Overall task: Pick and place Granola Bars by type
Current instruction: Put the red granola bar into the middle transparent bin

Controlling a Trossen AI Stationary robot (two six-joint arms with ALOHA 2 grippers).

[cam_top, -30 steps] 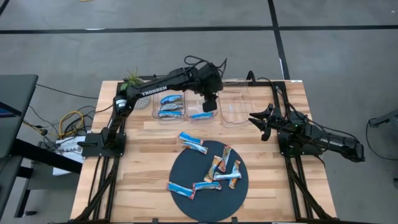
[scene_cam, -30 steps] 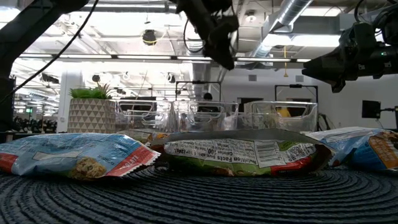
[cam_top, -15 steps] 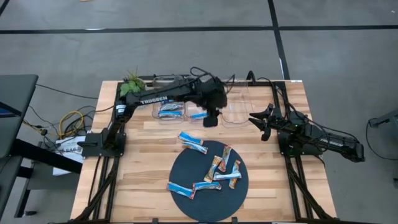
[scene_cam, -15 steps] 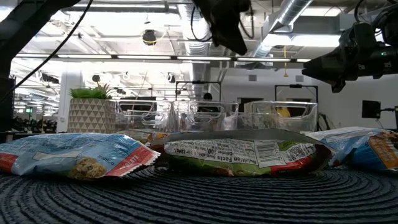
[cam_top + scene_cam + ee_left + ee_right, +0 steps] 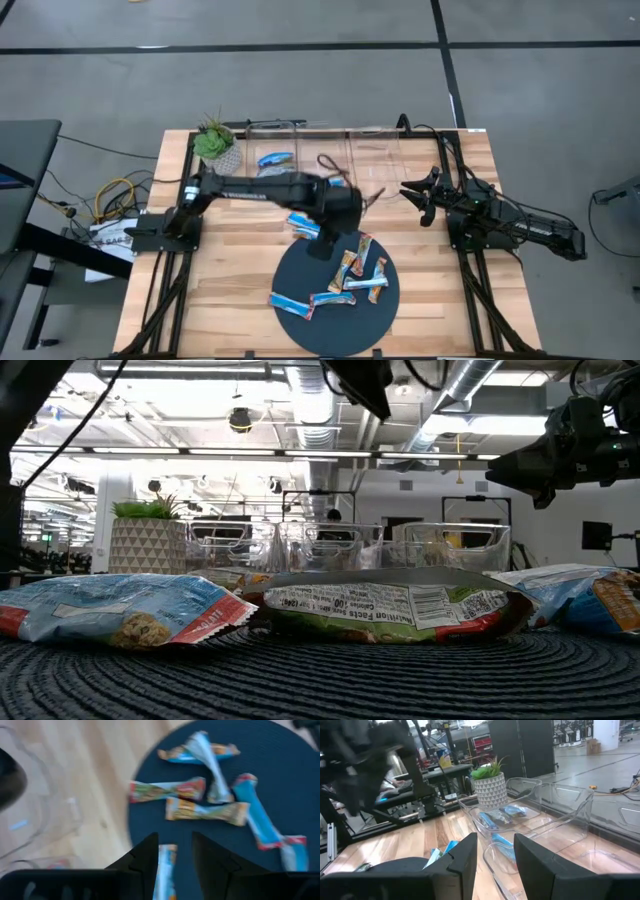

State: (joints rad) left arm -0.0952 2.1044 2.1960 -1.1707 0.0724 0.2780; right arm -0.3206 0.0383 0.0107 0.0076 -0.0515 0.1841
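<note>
Your left end effector (image 5: 175, 836) hangs over the back part of the dark round mat (image 5: 322, 330). The mat lies in the middle of the tabletop (image 5: 230, 260), close to the front edge. The two fingers of that end effector are apart, and nothing is between them. In the left wrist view you can see a blue-and-orange bar (image 5: 163, 869) down on the mat, right under the gap.

Most of the Granola Bars (image 5: 348, 272) lie loose on the mat. Some are blue and white, and some are orange or tan. A few of them touch or cross over each other. One blue bar (image 5: 309, 227) lies at the back rim of the mat, next to the left arm. It is partly on the wood.

Clear plastic bins (image 5: 375, 160) stand in a row along the back edge of the tabletop. In the high view a blue bar (image 5: 273, 158) shows in the bin nearest the left edge. The right wrist view shows more blue bars (image 5: 496, 818) inside the bins.

A small potted plant (image 5: 213, 143) stands by the back left corner.

Your right end effector (image 5: 413, 200) waits above the right side of the tabletop, near the bins. It points toward the middle. Its fingers are apart too, and it holds nothing.
</note>
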